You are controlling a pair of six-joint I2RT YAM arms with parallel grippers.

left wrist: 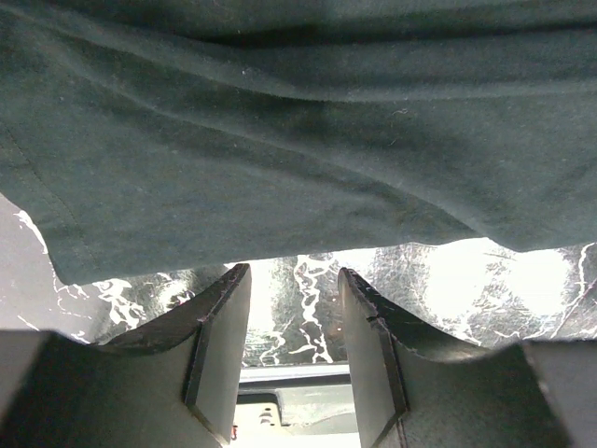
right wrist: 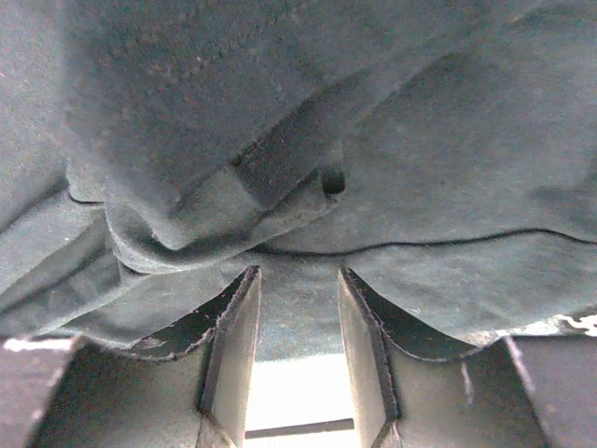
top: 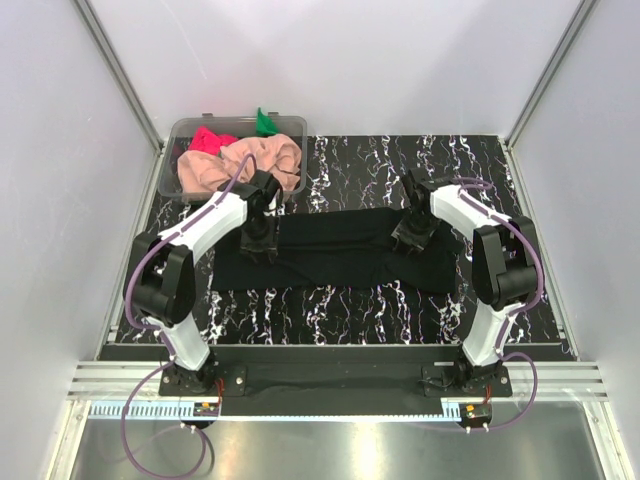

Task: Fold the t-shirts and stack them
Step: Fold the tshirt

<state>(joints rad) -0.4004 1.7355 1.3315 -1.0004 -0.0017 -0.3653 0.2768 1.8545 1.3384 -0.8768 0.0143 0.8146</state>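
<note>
The black t-shirt (top: 340, 255) lies in a long folded band across the middle of the marbled table (top: 400, 305). The left gripper (left wrist: 294, 275) is down at its left end, fingers spread with bare table showing between them (the hem lies just past the tips). The right gripper (right wrist: 298, 273) sits over the bunched right end, fingers parted too, nothing pinched. Back left, the clear tub (top: 178, 135) holds the peach-pink t-shirt (top: 245, 160), the pink-red t-shirt (top: 207, 140) and the green t-shirt (top: 264, 122).
</note>
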